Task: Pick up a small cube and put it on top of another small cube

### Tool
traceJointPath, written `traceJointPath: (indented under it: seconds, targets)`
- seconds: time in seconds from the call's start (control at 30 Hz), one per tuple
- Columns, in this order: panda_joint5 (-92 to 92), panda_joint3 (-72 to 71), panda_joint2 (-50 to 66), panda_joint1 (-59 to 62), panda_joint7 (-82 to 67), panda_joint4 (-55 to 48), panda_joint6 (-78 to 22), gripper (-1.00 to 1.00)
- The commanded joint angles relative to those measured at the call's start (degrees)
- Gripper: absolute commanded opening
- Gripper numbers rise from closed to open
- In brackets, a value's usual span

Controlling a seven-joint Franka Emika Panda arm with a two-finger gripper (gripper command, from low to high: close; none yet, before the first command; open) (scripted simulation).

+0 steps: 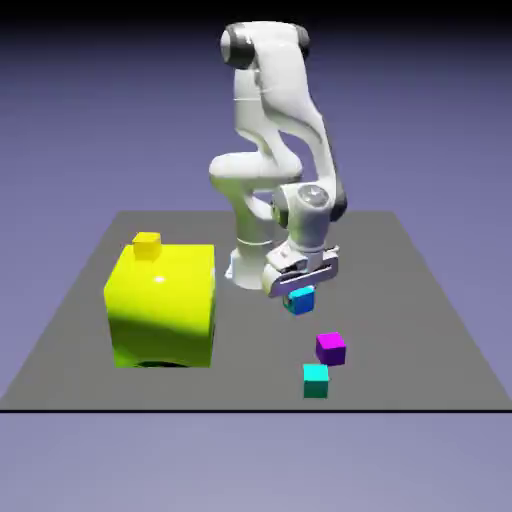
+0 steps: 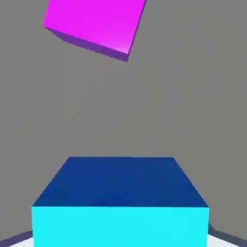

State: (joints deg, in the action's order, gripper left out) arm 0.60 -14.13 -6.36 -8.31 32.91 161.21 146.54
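Gripper (image 1: 300,291) jaws clamped tight on blue cube (image 2: 120,202), held above table (image 1: 420,290); magenta cube (image 1: 331,348) nearby

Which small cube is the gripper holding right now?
The blue-topped cyan cube, clamped in the gripper above the table; the magenta, other cyan and yellow cubes sit free.

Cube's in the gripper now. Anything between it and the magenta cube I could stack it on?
Nothing visible. The blue cube sits in the shut gripper, and only bare table lies between it and the magenta cube.
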Motion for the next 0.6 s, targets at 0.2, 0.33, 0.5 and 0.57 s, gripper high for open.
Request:
traceJointPath:
  seconds: [0.2,0.33,0.5,0.57]
  targets:
    - [-4.2,-0.7,6.9,-1.9,-0.8,-14.5,-7.7,-1.0]
    - [-6.9,0.4,11.5,-2.7,0.9,-15.1,-3.8,-1.0]
    - [-10.2,2.1,17.5,-3.6,3.3,-14.3,2.7,1.0]
    - [-7.9,0.9,13.3,-3.0,1.6,-14.8,-1.8,1.0]
